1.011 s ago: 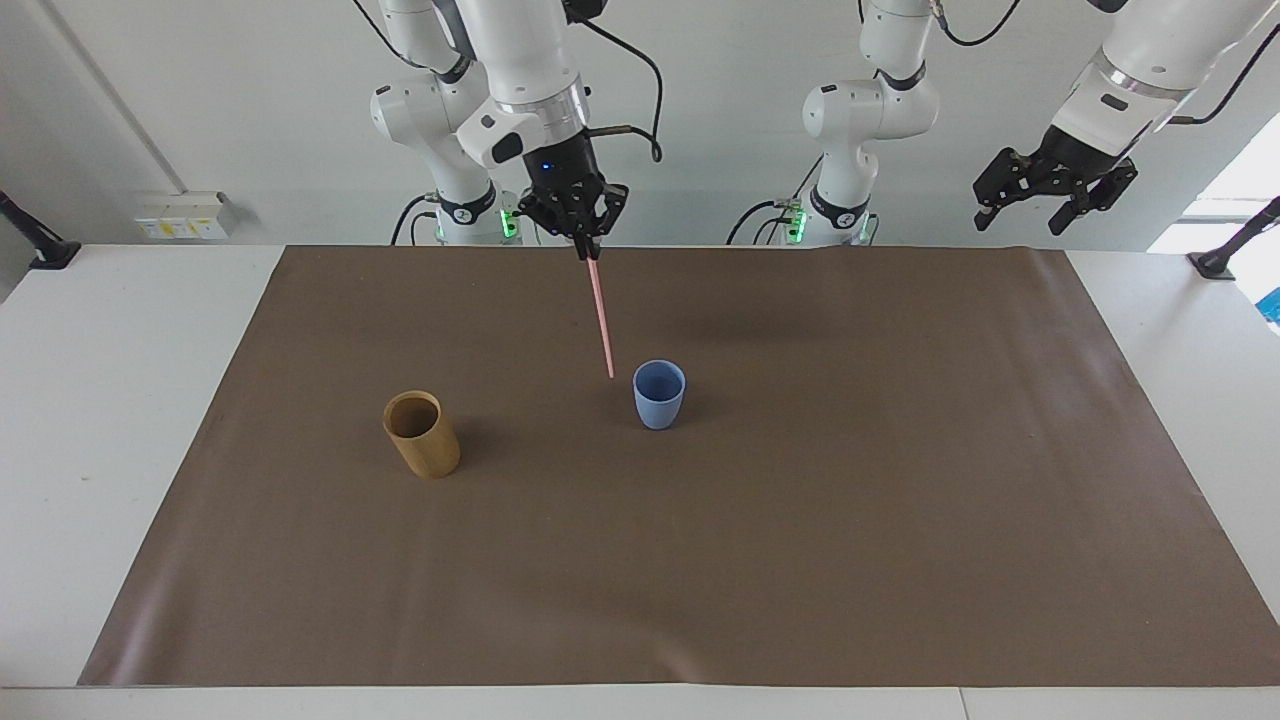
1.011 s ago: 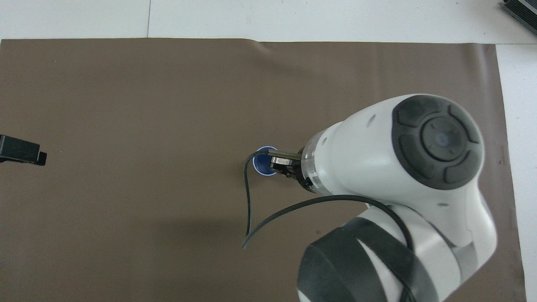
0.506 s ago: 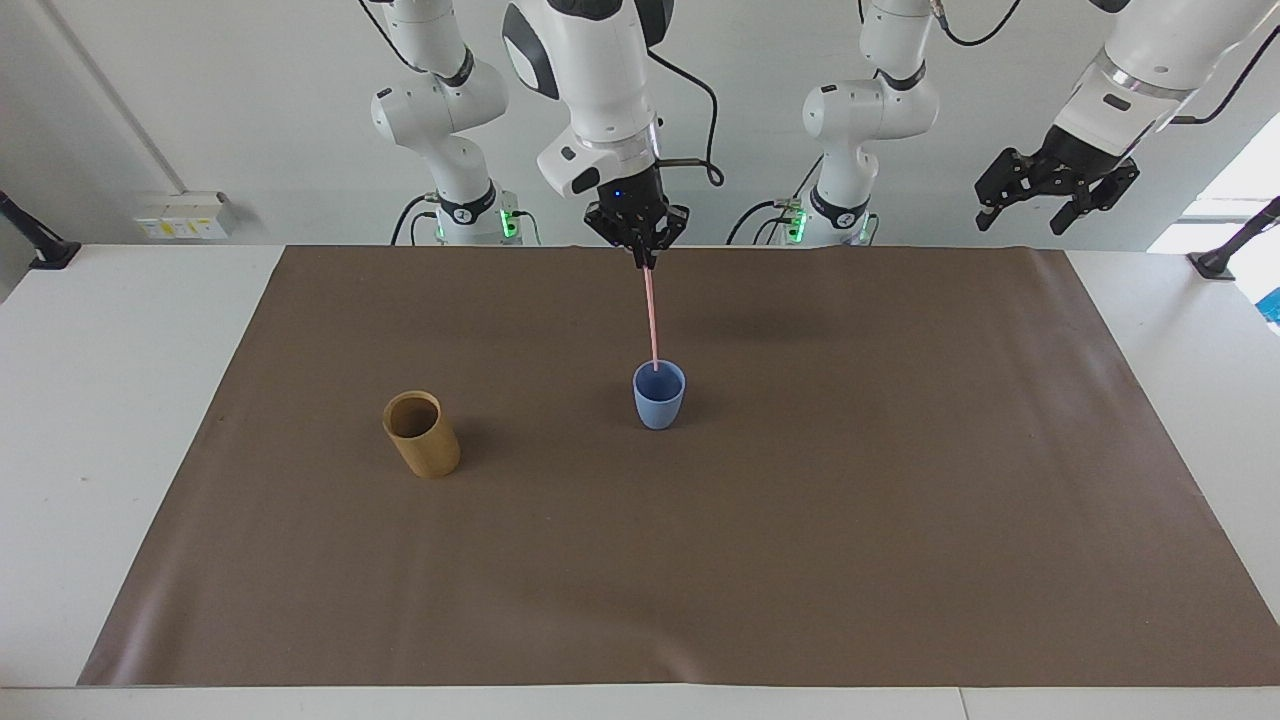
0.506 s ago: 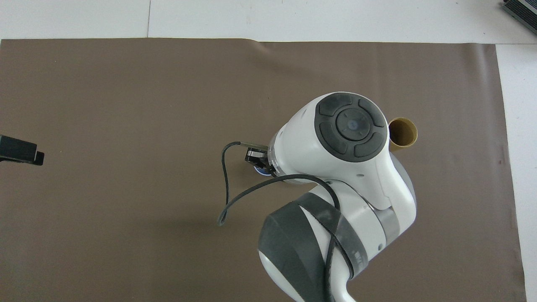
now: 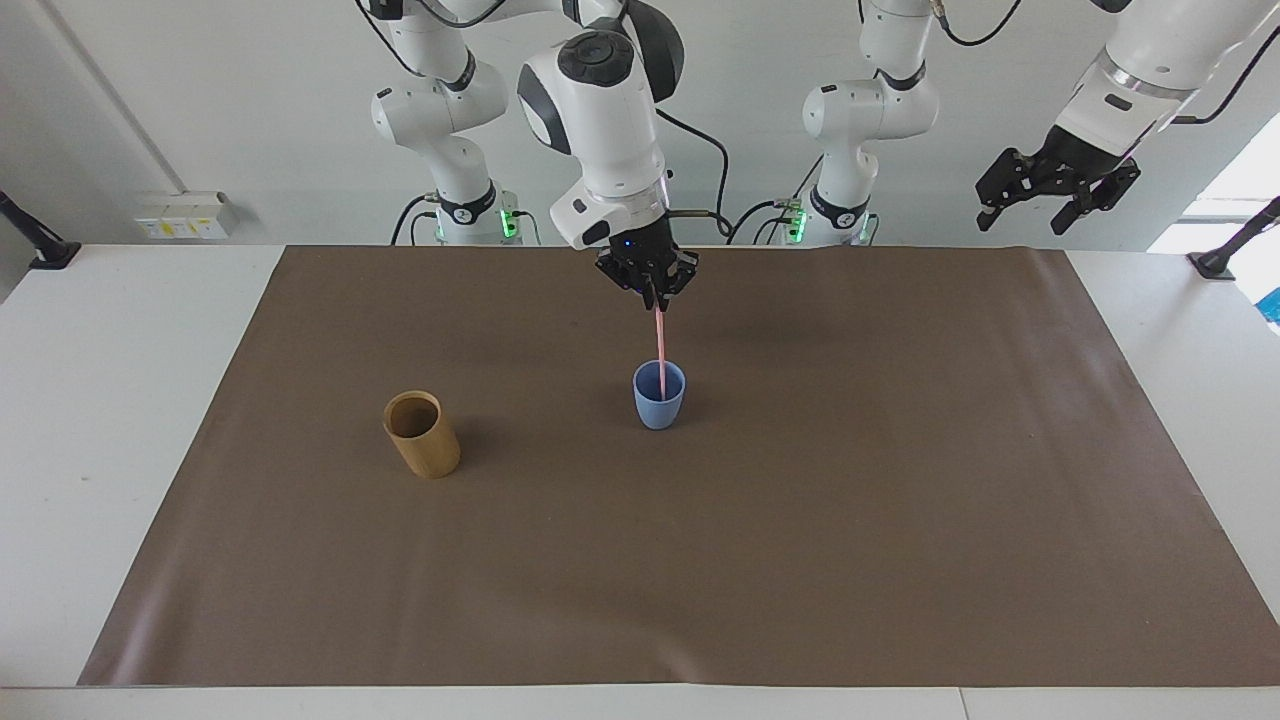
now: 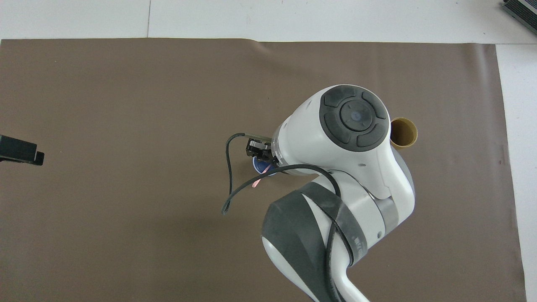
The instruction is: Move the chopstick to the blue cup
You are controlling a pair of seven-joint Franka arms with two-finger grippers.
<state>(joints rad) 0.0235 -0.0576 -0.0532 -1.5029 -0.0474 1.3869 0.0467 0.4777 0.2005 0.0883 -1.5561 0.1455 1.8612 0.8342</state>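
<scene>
While the right gripper (image 5: 655, 293) sits over the blue cup (image 5: 659, 405), grip indiscernible, the chopstick (image 5: 660, 340) dips inside; tall and leaning, it may tip the cup.

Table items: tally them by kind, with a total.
Cups: 2, a blue cup and a tan cup
Chopsticks: 1, a pink chopstick with its lower end in the blue cup
Total: 3
</scene>
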